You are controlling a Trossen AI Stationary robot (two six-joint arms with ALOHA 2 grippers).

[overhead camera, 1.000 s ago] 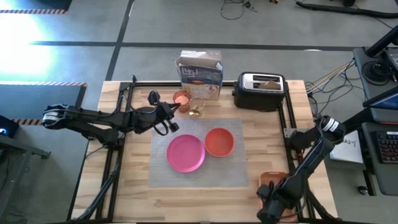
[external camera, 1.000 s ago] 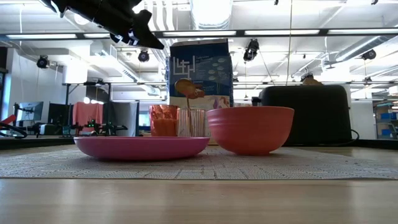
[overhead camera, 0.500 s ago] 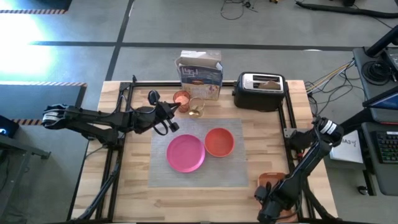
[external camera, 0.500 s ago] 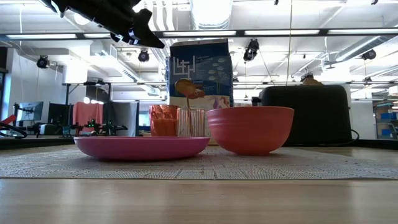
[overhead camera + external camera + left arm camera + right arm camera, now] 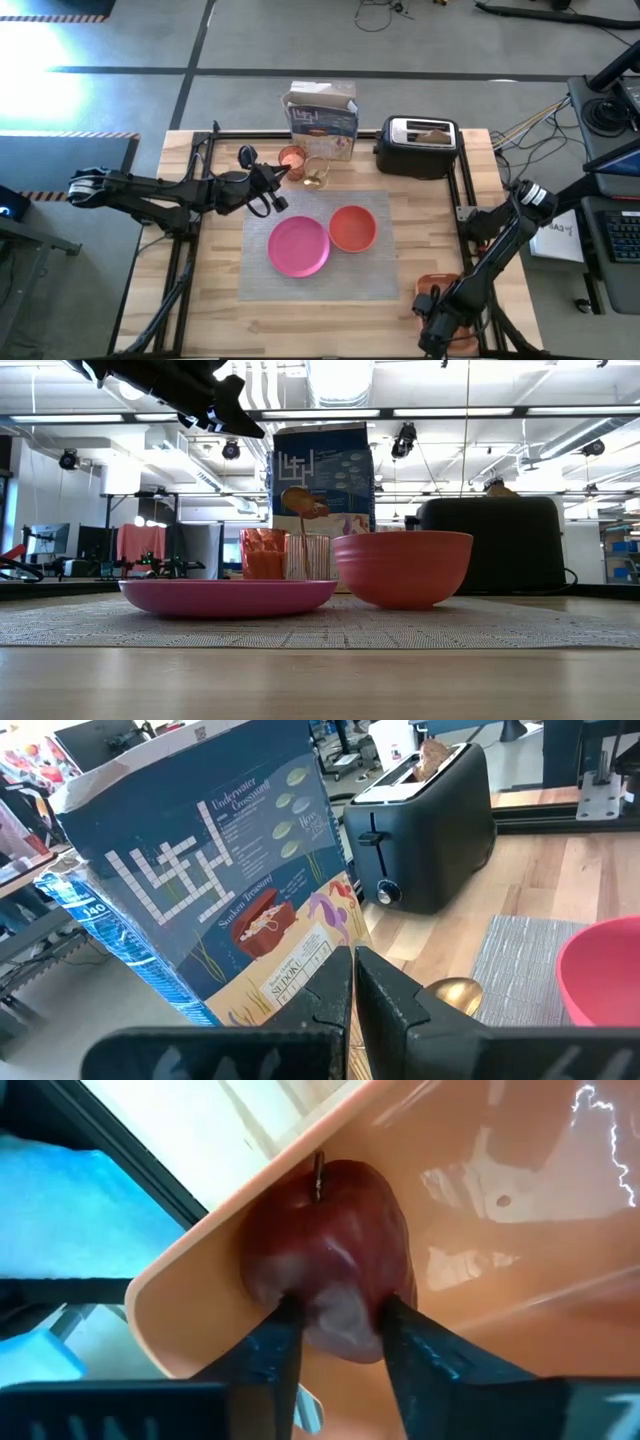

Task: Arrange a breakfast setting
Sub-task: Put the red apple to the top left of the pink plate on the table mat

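A grey placemat (image 5: 320, 275) lies mid-table with a pink plate (image 5: 298, 246) and an orange bowl (image 5: 352, 228) on it. Behind it stand a small orange cup (image 5: 291, 157) and a clear glass (image 5: 314, 179) with a gold spoon (image 5: 300, 501) standing in it. Toast (image 5: 432, 133) sticks out of the toaster (image 5: 418, 147). My left gripper (image 5: 277, 198) hovers shut and empty near the cup. My right gripper (image 5: 338, 1308) is down in the orange tray (image 5: 441, 289) at the near right corner, shut on the red apple (image 5: 325, 1245). My right gripper pinches the red apple between its two fingers, one on each of two opposite sides (image 5: 292, 1302). The fingers come steeply from above. The apple rests in the tray against its side wall (image 5: 210, 1240), with its stem (image 5: 318, 1175) showing.
A blue cereal box (image 5: 322, 118) stands at the far edge beside the black toaster. Black rails (image 5: 465, 190) run along the table's left and right sides. Bare wood lies near the front edge.
My right gripper has sunk toward the orange tray at the table's near right corner. The left arm and the things on the placemat have kept still.
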